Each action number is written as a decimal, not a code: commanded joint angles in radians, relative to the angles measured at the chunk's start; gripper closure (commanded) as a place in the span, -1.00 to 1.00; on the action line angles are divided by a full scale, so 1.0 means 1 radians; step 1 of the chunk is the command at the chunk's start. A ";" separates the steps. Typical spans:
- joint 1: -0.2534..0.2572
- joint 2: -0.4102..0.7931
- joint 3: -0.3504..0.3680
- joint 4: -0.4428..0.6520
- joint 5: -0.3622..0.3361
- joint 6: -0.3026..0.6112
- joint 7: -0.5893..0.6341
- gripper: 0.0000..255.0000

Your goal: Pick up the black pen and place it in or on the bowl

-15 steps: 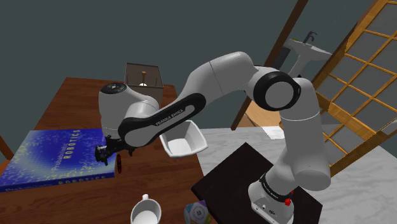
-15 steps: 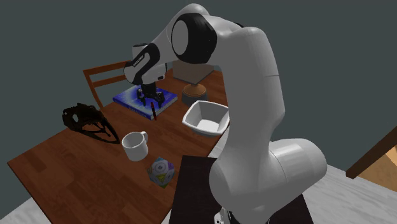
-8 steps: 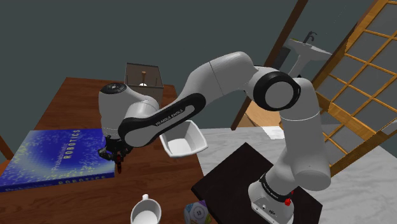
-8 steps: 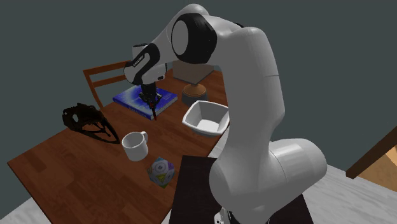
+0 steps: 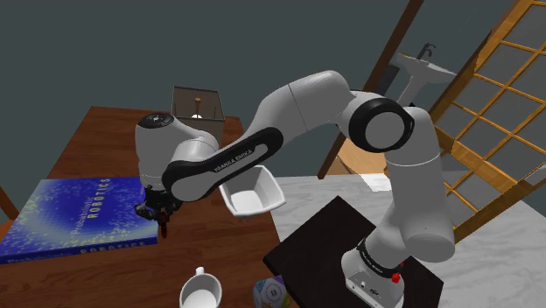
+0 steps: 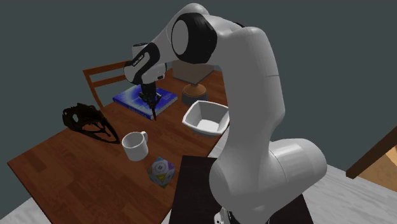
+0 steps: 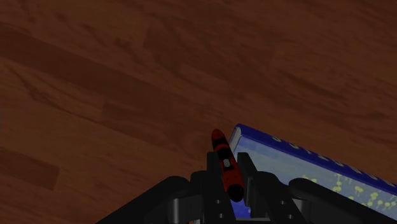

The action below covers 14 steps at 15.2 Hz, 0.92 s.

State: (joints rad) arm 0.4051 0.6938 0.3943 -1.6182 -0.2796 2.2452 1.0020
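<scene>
The pen (image 7: 224, 160) is red with black bands and stands upright on the wooden table (image 5: 96, 131), right against the near corner of a blue book (image 7: 305, 172). My gripper (image 7: 226, 167) is shut on the pen, one black finger (image 7: 213, 170) on either side of its barrel. From the shoulder view the gripper (image 5: 157, 213) points down at the book's corner, and the pen (image 5: 164, 227) sticks out below it. The white square bowl (image 5: 252, 194) stands upright on the table, a short way to the shoulder view's right of the gripper. In the second exterior view I see the gripper (image 6: 151, 102), pen (image 6: 153, 112) and bowl (image 6: 205, 119).
A blue book (image 5: 70, 214) lies under the gripper's side. A white mug (image 6: 135, 145), a patterned cube (image 6: 160, 170) and a black skull-like object (image 6: 89, 121) sit nearer the table's front. A lamp with a brownish shade stands at the back, with a chair (image 6: 105, 76) behind the table.
The fingers stood apart one second ago and have since closed on the pen. The arm and the pen have stayed in place.
</scene>
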 commanded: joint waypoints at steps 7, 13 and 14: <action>-0.013 -0.060 0.019 0.009 0.024 -0.067 -0.012 1.00; -0.020 -0.101 0.032 0.027 0.042 -0.125 -0.022 1.00; -0.021 -0.108 0.034 0.031 0.045 -0.135 -0.023 1.00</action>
State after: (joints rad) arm 0.3861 0.5942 0.4258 -1.5903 -0.2382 2.1222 0.9814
